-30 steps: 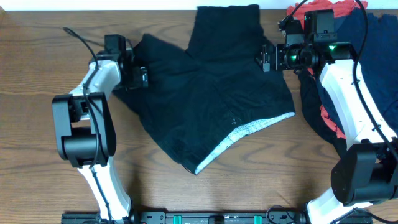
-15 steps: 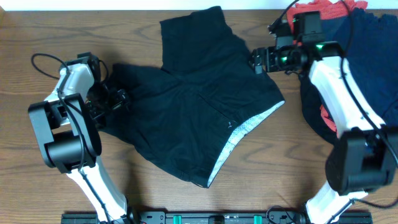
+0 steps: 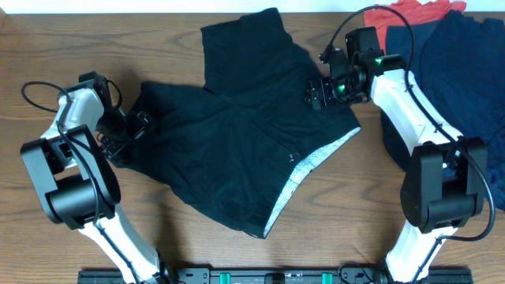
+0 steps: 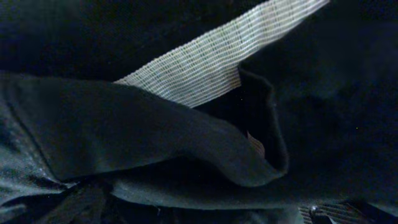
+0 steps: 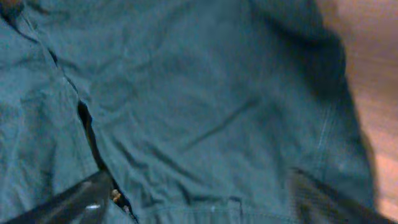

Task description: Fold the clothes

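Note:
Black shorts (image 3: 237,134) lie spread across the middle of the table, with a pale mesh lining strip (image 3: 316,162) along the lower right hem and a tiny white mark (image 3: 294,156). My left gripper (image 3: 136,126) is at the shorts' left edge and open. In the left wrist view, folded black cloth (image 4: 155,137) and the mesh strip (image 4: 205,62) fill the frame and hide the fingers. My right gripper (image 3: 316,92) is over the shorts' upper right edge. Its fingers (image 5: 199,205) are wide apart above flat fabric (image 5: 205,93), holding nothing.
A pile at the far right holds a navy garment (image 3: 465,71), a coral-red one (image 3: 406,12) and a black one (image 3: 394,134). Bare wooden table (image 3: 379,229) shows in front of the shorts. A cable (image 3: 35,87) loops beside the left arm.
The shorts have shifted a little on the table. My right gripper moved left and down over the shorts' upper right edge.

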